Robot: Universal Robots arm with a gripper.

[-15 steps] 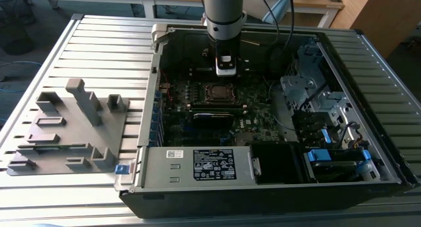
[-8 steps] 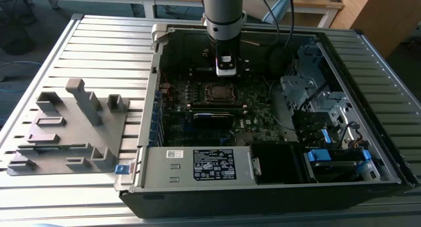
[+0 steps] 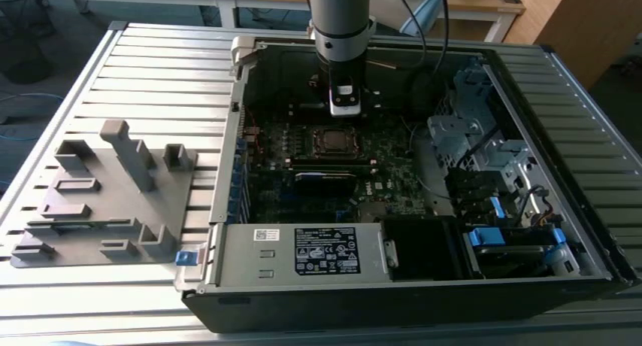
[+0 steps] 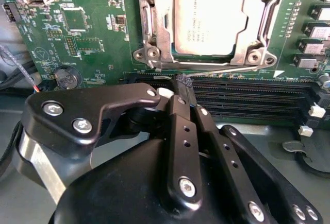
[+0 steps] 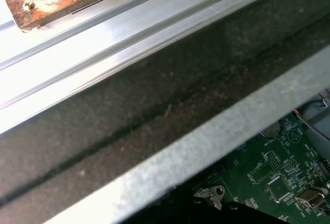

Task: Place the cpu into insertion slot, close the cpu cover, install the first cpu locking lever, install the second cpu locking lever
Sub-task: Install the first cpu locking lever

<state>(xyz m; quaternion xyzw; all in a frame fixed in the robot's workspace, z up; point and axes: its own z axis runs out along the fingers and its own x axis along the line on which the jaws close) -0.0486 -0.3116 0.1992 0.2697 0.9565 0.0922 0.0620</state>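
The cpu [image 4: 209, 20], a silver-grey square, lies in the insertion slot [image 3: 331, 139] on the green motherboard [image 4: 87, 33]. The cpu cover [image 4: 154, 33] lies flat around it as a metal frame. A thin wire locking lever [image 4: 227, 71] runs along the socket's edge nearest the gripper. Another lever rod [image 4: 268, 20] lies along an adjoining side. My gripper [image 4: 184, 81] has its black fingers pressed together, tips at the end of the thin lever; whether they pinch it is unclear. In the exterior view the gripper [image 3: 344, 109] hangs just behind the socket.
Long black memory slots [image 4: 247, 95] lie between the gripper and the socket. The case's metal wall [image 5: 206, 136] is close by. Drive bays [image 3: 471, 143] and a power supply [image 3: 301, 252] crowd the case. A grey fixture tray [image 3: 101, 195] sits at the exterior view's left.
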